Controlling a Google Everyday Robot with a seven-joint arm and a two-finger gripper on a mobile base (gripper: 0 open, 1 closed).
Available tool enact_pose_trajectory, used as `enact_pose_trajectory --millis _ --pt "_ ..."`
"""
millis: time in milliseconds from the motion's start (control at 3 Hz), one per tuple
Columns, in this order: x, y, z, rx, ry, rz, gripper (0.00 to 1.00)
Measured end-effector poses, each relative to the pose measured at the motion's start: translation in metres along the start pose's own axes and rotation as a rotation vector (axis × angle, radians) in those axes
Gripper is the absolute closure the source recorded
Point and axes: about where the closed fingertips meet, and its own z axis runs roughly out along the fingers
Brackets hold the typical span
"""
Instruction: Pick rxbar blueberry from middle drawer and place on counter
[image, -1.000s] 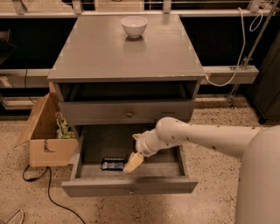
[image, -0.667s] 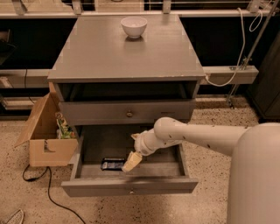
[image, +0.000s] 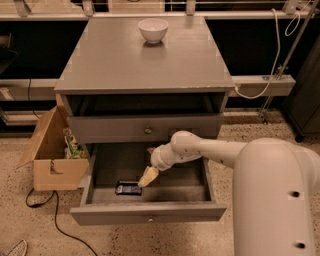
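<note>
Camera view: the one view, looking down on the cabinet from the front.
Counter: broad matte grey wooden top, flat and rectangular, in the upper middle of the frame.
Bowl: small round glossy white bowl upright near the counter's far edge.
Middle drawer: wide shallow grey wooden drawer, pulled open at lower centre, with a bare floor.
Rxbar blueberry: small flat bar in a dark blue-black wrapper with pale print, lying flat on the drawer floor, front left of centre.
Long axis: left to right in the frame, parallel to the drawer front.
Gripper: pale yellowish tapered tip on a smooth white rounded arm, inside the drawer, just right of the bar's right end.
Gripper state: open.
Left edge: open brown cardboard box on speckled floor.
</note>
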Motion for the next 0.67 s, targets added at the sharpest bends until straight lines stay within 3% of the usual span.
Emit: enact_pose_trajectory --millis 333,667 --pt "-0.001 -0.017 0.026 0.014 -0.006 -0.021 0.0" --pt "-0.003 -0.018 0.05 0.012 0.011 -0.036 0.0"
